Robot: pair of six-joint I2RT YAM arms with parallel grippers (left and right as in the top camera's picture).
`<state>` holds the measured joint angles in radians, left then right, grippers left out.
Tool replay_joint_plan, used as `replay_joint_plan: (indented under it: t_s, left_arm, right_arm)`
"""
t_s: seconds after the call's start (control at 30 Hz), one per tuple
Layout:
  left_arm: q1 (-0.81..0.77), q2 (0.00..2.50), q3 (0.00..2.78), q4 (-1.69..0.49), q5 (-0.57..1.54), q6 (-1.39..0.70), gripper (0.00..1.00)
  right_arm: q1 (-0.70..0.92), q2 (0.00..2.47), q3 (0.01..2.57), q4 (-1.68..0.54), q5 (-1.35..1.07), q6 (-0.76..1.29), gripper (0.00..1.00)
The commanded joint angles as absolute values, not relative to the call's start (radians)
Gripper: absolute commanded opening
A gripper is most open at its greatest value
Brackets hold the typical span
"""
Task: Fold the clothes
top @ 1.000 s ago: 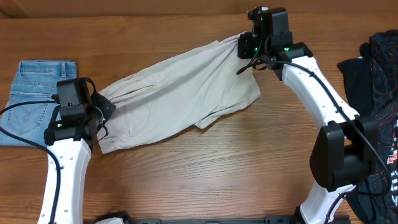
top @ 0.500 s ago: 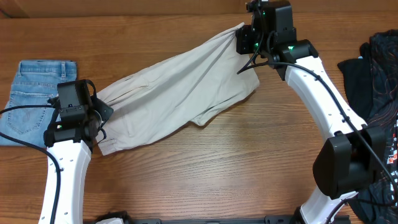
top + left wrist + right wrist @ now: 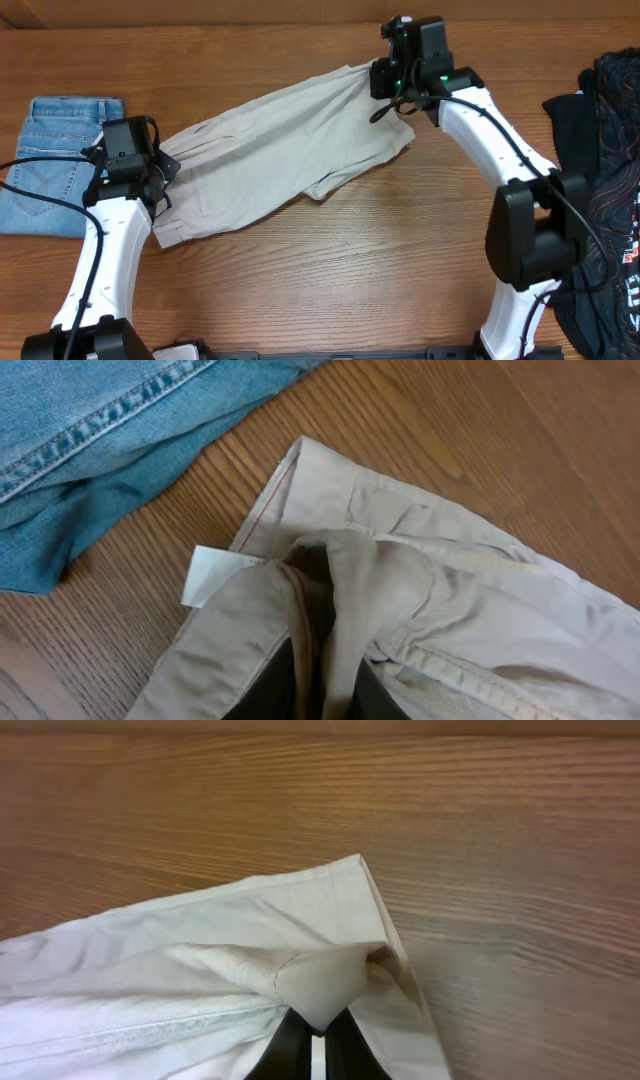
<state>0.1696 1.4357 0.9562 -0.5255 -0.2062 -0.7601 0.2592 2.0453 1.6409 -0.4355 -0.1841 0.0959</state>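
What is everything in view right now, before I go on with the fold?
pale beige cotton shorts: one, beige, mid-table, stretched slantwise between the two grippers
white fabric label: one, white, sticking out at the shorts' waistband end
blue denim garment: one, blue, lying flat at the table's left end, left of the shorts
dark patterned clothes pile: one heap, black with a reddish pattern, at the table's right edge
brown wooden table: one, brown, under everything
left gripper: one, dark fingers on a white arm, starting to open at the shorts' waistband end
right gripper: one, dark fingers on a white arm, shut on the shorts' hem corner at the far side
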Motion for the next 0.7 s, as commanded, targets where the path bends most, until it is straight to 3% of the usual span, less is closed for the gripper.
replay_joint_plan:
  t_s: [0.0, 0.17, 0.2, 0.23, 0.27, 0.3, 0.37, 0.67]
  left_arm:
    - [0.178, 1.451, 0.977, -0.519, -0.303, -0.775, 0.14]
    - [0.178, 1.453, 0.977, -0.514, -0.375, -0.796, 0.18]
    - [0.178, 1.453, 0.977, -0.503, -0.389, -0.794, 0.31]
    - [0.178, 1.453, 0.977, -0.488, -0.405, -0.793, 0.68]
    - [0.178, 1.453, 0.977, -0.476, -0.410, -0.793, 0.84]
    - [0.178, 1.453, 0.978, -0.465, -0.405, -0.791, 0.92]
    - [0.178, 1.451, 0.981, -0.464, -0.374, -0.771, 0.98]
    - [0.175, 1.394, 1.096, -0.553, -0.337, -0.570, 1.00]
  right_arm:
    - [0.268, 2.086, 1.669, -0.386, -0.152, 0.077, 0.04]
    - [0.269, 2.111, 1.669, -0.311, -0.159, 0.078, 0.06]
    - [0.269, 2.112, 1.669, -0.293, -0.173, 0.078, 0.24]
    - [0.269, 2.113, 1.669, -0.274, -0.189, 0.078, 0.50]
    - [0.269, 2.113, 1.669, -0.269, -0.189, 0.078, 0.75]
    - [0.269, 2.113, 1.670, -0.266, -0.189, 0.078, 0.86]
    - [0.264, 2.113, 1.670, -0.291, -0.189, 0.078, 0.99]
    - [0.191, 2.077, 1.670, -0.535, -0.189, 0.154, 1.00]
